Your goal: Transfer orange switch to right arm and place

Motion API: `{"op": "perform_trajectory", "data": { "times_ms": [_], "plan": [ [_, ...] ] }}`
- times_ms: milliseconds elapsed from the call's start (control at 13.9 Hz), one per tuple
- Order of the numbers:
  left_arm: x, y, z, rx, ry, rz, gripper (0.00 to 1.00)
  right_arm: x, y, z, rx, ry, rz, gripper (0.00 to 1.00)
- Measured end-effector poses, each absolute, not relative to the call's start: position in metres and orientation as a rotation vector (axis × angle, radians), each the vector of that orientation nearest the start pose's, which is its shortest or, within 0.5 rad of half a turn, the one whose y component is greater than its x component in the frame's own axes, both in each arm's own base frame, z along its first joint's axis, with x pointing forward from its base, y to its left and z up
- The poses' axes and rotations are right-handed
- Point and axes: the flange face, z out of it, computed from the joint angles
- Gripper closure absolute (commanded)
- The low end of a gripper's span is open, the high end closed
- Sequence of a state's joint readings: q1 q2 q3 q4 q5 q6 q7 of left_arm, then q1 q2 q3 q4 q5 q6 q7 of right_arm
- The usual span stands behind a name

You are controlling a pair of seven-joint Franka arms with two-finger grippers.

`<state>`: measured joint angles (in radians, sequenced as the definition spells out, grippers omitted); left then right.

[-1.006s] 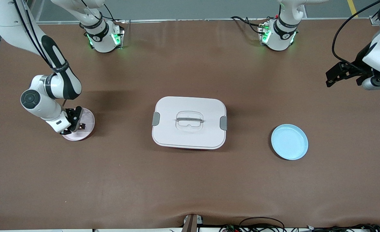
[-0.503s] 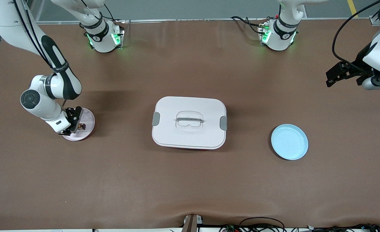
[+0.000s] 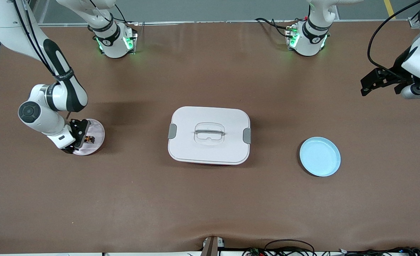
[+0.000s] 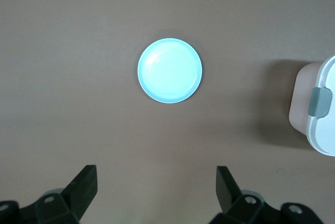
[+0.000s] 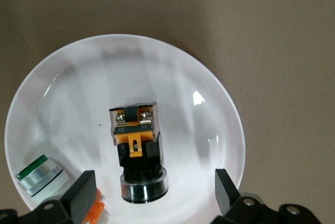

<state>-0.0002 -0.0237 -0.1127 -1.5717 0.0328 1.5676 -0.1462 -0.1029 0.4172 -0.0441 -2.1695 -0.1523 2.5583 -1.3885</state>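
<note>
The orange switch point(image 3: 89, 139) point(image 5: 137, 148), black with an orange band and a silver ring at one end, lies on its side in the pink plate point(image 3: 98, 131) point(image 5: 172, 77) toward the right arm's end of the table. My right gripper point(image 3: 79, 138) point(image 5: 154, 179) hovers just over that plate, open, its fingers standing wide on either side of the switch without touching it. My left gripper point(image 3: 363, 87) point(image 4: 156, 174) waits open and empty above bare table at the left arm's end.
A white lidded box point(image 3: 209, 135) point(image 4: 322, 109) sits mid-table. A light blue plate point(image 3: 319, 156) point(image 4: 169, 70) lies between the box and the left arm's end. In the pink plate also lies another switch, with a green-and-silver cap point(image 5: 37, 174) and an orange part point(image 5: 94, 209).
My right gripper opened and let go of the switch, which now rests in the pink plate; the right arm drew back slightly. The left arm has not moved.
</note>
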Motion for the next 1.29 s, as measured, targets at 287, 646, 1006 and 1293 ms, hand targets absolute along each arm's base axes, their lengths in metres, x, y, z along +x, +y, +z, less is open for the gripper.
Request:
{"op": "perform_trajectory", "data": {
  "times_ms": [287, 646, 1006, 1293],
  "plan": [
    [0.544, -0.059, 0.637, -3.108, -0.053, -0.037, 0.0, 0.563, -0.082, 0.21, -2.621, -1.764, 0.228, 0.0],
    [0.544, -0.059, 0.637, -3.108, -0.053, -0.037, 0.0, 0.56, -0.076, 0.242, -2.836, -1.329, 0.344, 0.0],
    [0.544, -0.059, 0.637, -3.108, -0.053, -0.038, 0.0, 0.556, -0.064, 0.283, -3.047, -0.811, 0.343, 0.0],
    [0.544, -0.058, 0.638, -3.108, -0.054, -0.04, 0.0, 0.551, -0.05, 0.3, -3.154, -0.442, 0.307, 0.0]
  ]
}}
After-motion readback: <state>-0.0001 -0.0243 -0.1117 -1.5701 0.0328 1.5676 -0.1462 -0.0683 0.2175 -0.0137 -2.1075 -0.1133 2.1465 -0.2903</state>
